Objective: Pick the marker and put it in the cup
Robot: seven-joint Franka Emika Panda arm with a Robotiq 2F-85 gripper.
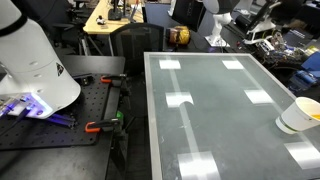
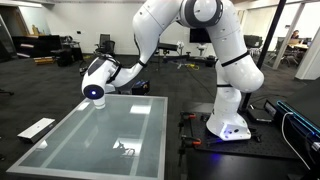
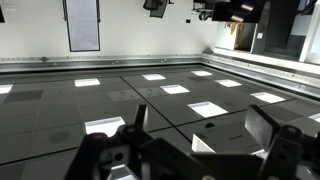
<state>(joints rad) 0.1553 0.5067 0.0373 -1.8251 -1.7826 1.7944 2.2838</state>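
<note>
The white cup (image 1: 298,115) with a tan inside stands on the glass table (image 1: 200,110) at its right edge in an exterior view. The yellow marker shows in the cup. The white arm reaches from its base (image 2: 228,125) to the table's far left corner in an exterior view, and the gripper (image 2: 93,93) hangs well above the glass there. In the wrist view the two dark fingers of the gripper (image 3: 200,125) stand wide apart with nothing between them. That view shows only light panels and a wall, with no cup and no marker.
Clamps (image 1: 100,126) and cables lie on the dark bench beside the robot base (image 1: 35,70). Desks, chairs and lab equipment (image 1: 120,20) stand beyond the table. A flat white object (image 2: 37,127) lies to the left of the table.
</note>
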